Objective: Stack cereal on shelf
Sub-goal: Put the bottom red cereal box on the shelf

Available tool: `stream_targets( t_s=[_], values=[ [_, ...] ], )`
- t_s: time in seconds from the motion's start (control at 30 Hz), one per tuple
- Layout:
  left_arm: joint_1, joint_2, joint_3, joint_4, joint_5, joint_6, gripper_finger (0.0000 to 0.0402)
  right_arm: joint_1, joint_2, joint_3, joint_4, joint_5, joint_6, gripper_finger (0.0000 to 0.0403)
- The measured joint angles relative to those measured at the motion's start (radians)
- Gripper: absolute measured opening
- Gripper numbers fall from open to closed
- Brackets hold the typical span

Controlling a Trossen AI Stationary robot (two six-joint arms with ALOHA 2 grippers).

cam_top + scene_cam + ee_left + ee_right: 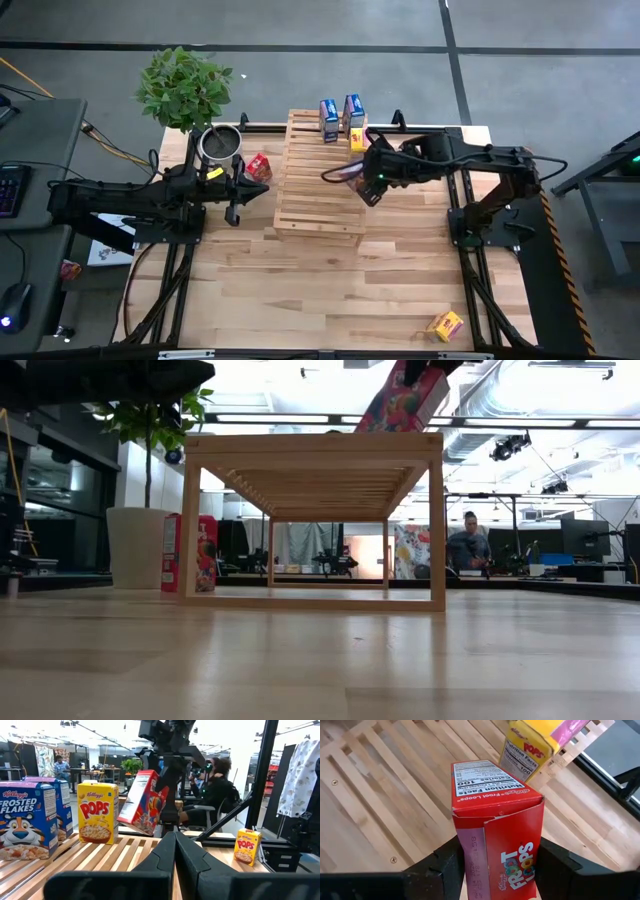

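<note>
While right claw pinches tilted red box above shelf, release risks topple onto yellow box at 12 o'clock; left claw pressed together.

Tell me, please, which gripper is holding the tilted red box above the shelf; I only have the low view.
Observer: The right gripper, shut on the Froot Loops box over the shelf.
Operator: What already stands on it?
Observer: A blue box, a second blue box and a yellow box, at the far end.
Operator: Anything elsewhere?
Observer: A second yellow box lies near the table's front right corner.
</note>
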Motion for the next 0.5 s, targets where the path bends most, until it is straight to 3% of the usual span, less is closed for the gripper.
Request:
stream_targets(
  t_s=[0.2, 0.5],
  values=[
    [0.000, 0.000, 0.000, 0.000, 0.000, 0.001, 0.0000, -0.015, 0.032, 0.000, -0.003, -0.061, -0.008, 0.0186],
    [0.000, 0.000, 0.000, 0.000, 0.000, 0.001, 0.0000, -0.016, 0.044, 0.001, -0.006, -0.066, -0.020, 0.0186]
  ],
)
